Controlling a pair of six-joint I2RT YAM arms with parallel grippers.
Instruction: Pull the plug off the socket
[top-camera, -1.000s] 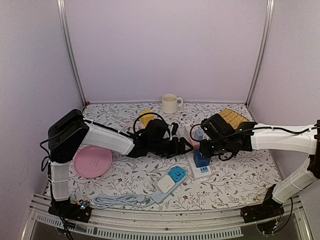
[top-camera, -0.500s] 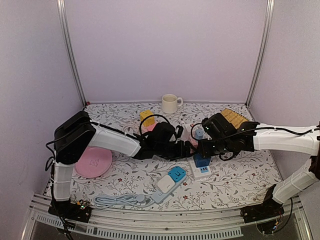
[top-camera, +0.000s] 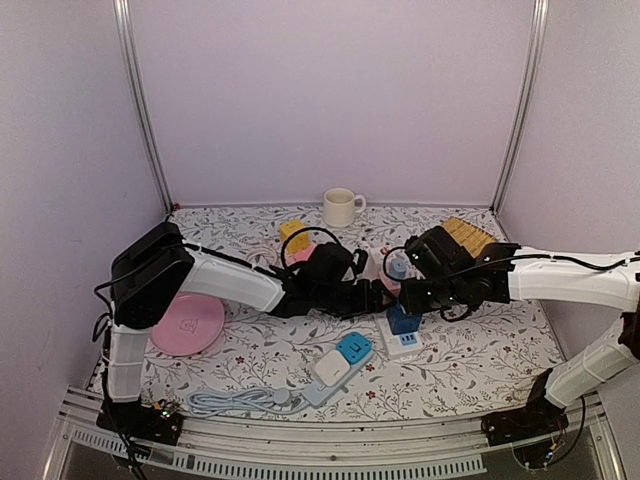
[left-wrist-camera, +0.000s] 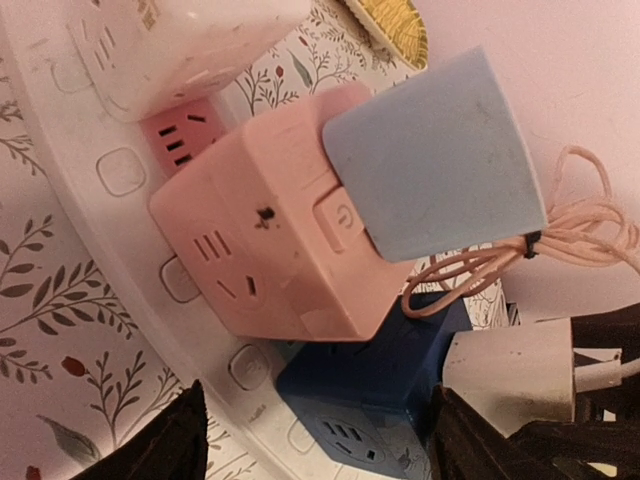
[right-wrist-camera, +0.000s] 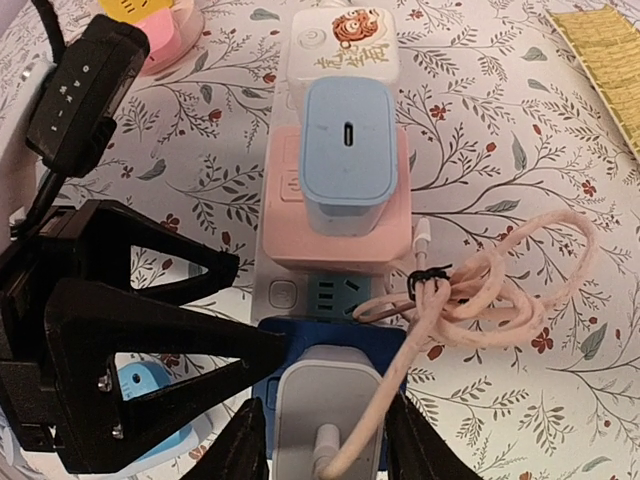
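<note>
Right claw (right-wrist-camera: 328, 455) straddles white plug (right-wrist-camera: 330, 400), grip unclear; left claw (left-wrist-camera: 318, 400) open; overhead hides plug.

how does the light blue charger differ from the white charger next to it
The light blue charger sits on the pink cube; the white charger sits on the dark blue cube. The light blue charger's port is empty; the white charger has a pink cable plugged in. Both stand on one power strip.
</note>
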